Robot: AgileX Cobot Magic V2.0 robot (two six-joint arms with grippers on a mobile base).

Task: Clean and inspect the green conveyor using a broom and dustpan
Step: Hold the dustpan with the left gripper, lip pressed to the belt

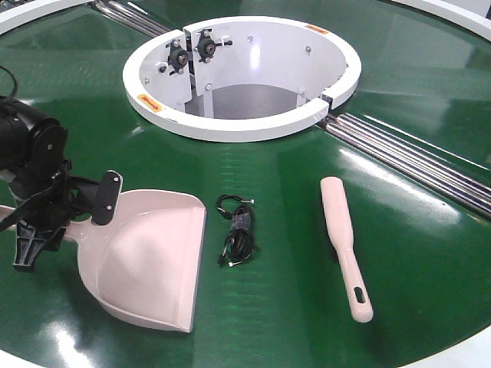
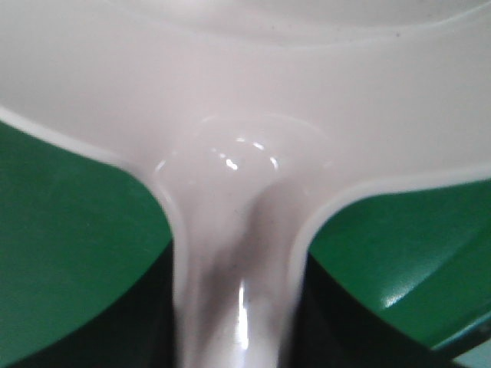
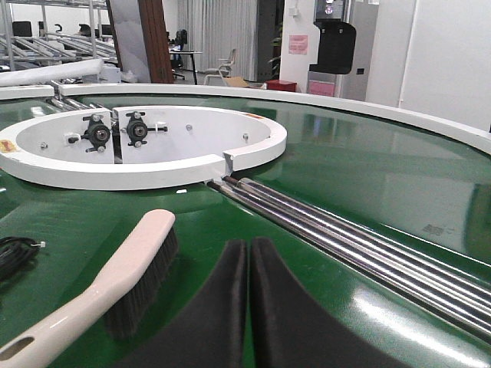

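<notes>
**Left claw on the dustpan handle, right claw empty, broom untouched**

Left claw (image 1: pixel 67 230) sits at the 9 o'clock edge of the front view, right on the handle end of the dustpan (image 1: pixel 153 261). On the left wrist cam the pink handle runs straight up the middle with dark blurry shapes hugging it on both sides. From the front, though, the fingers look fairly spread, but it's actually clamped on the handle.

Right claw (image 3: pixel 248 241) only shows on its own wrist cam: both black fingers are pressed flat together with nothing between them. The broom (image 3: pixel 115 276) lies at its 8 o'clock, bristles down, close by but not touching.

Going outward on the front view, the dustpan lies flat on the green conveyor (image 1: pixel 291 307), flat lip facing 3 o'clock. Just past the lip is a small black cable bundle (image 1: pixel 236 230), apart from it. The broom is at 3 o'clock from the cable, head toward 12, hang-hole end toward 5. The white ring hub (image 1: pixel 230 129) is at 12 o'clock, and the chrome rails (image 1: pixel 414 157) run from it toward 4 o'clock.
</notes>
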